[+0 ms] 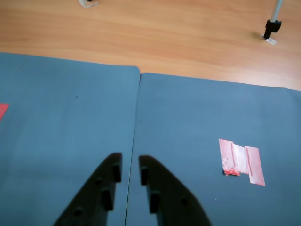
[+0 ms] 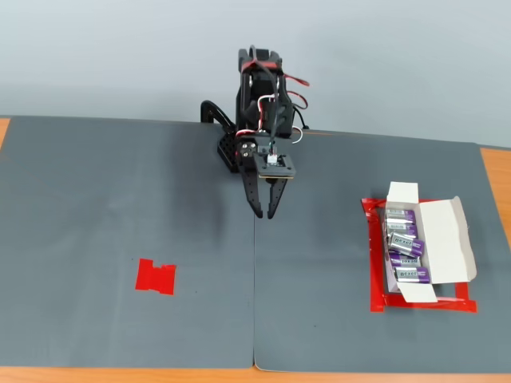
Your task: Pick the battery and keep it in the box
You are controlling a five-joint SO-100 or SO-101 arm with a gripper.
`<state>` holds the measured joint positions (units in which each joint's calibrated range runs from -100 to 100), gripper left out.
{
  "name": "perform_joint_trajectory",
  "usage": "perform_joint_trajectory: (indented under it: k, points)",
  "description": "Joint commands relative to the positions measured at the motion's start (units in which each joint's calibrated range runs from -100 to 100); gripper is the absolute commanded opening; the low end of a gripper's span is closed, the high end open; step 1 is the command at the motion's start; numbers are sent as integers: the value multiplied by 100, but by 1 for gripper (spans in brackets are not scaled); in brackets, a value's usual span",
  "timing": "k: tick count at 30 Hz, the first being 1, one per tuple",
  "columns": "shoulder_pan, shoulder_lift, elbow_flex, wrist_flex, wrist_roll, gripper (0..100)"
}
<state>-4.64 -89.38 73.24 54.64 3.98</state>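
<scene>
Although five batteries (image 2: 403, 246) already lie in a row inside the box (image 2: 451, 235), none shows on the grey mat (image 2: 120, 199) outside it. Well apart from the box, toward the mat's middle seam, the gripper (image 2: 265, 214) hangs empty with its fingers slightly parted. Any next cell, possibly hidden from the fixed view, should be found first, then straddled squarely across its body.

Two matt dark grey foam-like mats (image 2: 120, 199) lie edge to edge on a smooth, light brown wood-grain table (image 1: 188, 33). A flat red tape patch (image 2: 156, 276) on the mat looks slightly glossy and, in the wrist view, worn pale. The black plastic two-finger gripper (image 2: 264, 214) has a dull finish. The shallow white cardboard box (image 2: 443, 239) looks matt; its small cylindrical batteries (image 2: 403, 243) show shiny silver metal with purple bands.
</scene>
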Motion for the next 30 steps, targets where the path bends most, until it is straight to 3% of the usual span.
perform_joint_trajectory:
  k: [1,24,30]
  points:
    - [214,-392,315,-108,6,4]
    - [259,-1028,2568,83,0,4]
    - [252,-1028,2269,1029,-5,4]
